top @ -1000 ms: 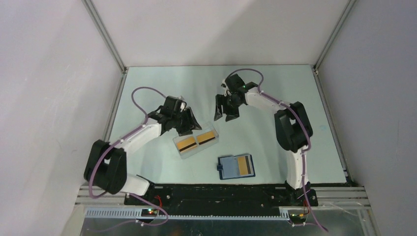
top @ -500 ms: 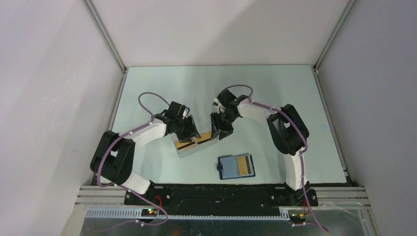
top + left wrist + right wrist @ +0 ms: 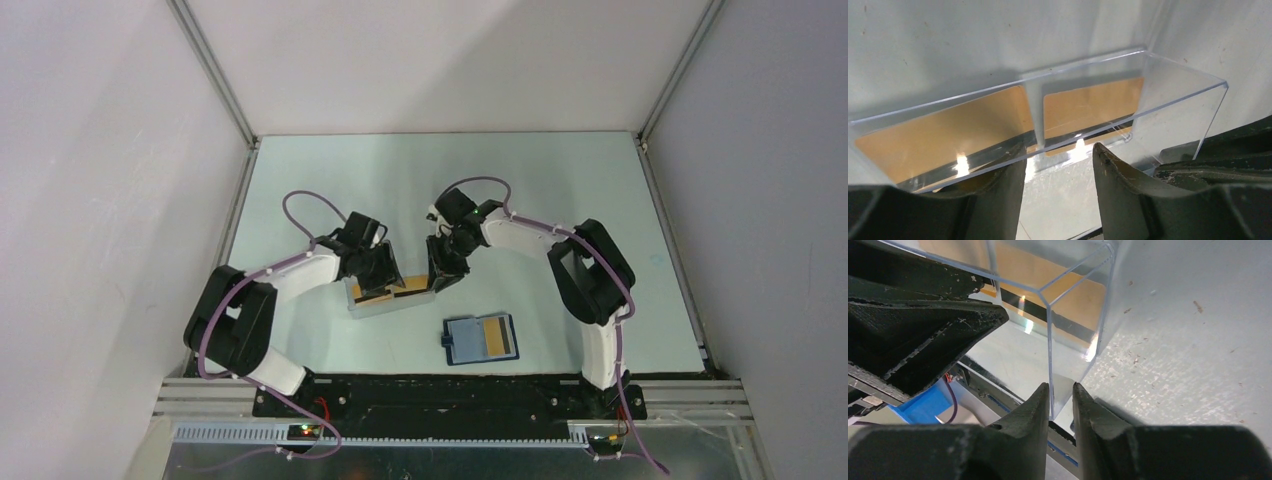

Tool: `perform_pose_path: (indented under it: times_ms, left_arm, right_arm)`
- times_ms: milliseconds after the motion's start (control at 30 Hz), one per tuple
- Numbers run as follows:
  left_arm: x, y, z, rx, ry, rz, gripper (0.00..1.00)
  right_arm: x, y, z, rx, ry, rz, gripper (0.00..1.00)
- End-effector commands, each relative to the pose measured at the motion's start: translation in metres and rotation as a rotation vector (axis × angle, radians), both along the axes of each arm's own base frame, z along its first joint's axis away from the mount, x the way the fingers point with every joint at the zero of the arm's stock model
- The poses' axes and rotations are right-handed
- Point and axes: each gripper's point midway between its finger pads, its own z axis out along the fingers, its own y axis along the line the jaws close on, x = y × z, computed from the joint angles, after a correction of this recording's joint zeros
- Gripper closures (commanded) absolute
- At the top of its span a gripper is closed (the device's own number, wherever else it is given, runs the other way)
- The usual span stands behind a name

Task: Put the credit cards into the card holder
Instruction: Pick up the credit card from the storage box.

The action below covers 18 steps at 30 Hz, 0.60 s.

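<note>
A clear plastic tray (image 3: 372,305) lies mid-table with two gold-tan credit cards (image 3: 405,286) in it. In the left wrist view the cards (image 3: 948,135) lie side by side under the tray's walls (image 3: 1173,100). My left gripper (image 3: 380,272) is open, and its tips (image 3: 1058,150) are at the tray's long near wall. My right gripper (image 3: 441,272) is at the tray's right end. Its fingertips (image 3: 1061,387) are closing on the clear end wall (image 3: 1050,355). The navy card holder (image 3: 463,343) lies open nearer the bases, with a gold card (image 3: 493,335) on it.
Aluminium frame rails (image 3: 215,75) and white walls bound the pale table. A black base rail (image 3: 450,395) runs along the near edge. My left gripper's black body (image 3: 913,340) fills the left of the right wrist view, close to the tray.
The left gripper came down to the tray's long near wall, and the right one moved across to the tray's right end. The right gripper started closing on the end wall, and the tray shifted slightly left.
</note>
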Motion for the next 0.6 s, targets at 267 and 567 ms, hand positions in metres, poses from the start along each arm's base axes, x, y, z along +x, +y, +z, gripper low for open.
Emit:
perform_pose_path:
  times_ms: [267, 567]
  left_arm:
    - [0.016, -0.004, 0.022, 0.012, -0.108, -0.014, 0.42]
    - [0.013, -0.002, -0.009, 0.1, -0.044, -0.033, 0.42]
  right_arm:
    - [-0.013, 0.02, 0.022, 0.077, -0.004, 0.025, 0.76]
    - [-0.016, 0.018, 0.014, 0.065, 0.009, 0.027, 0.76]
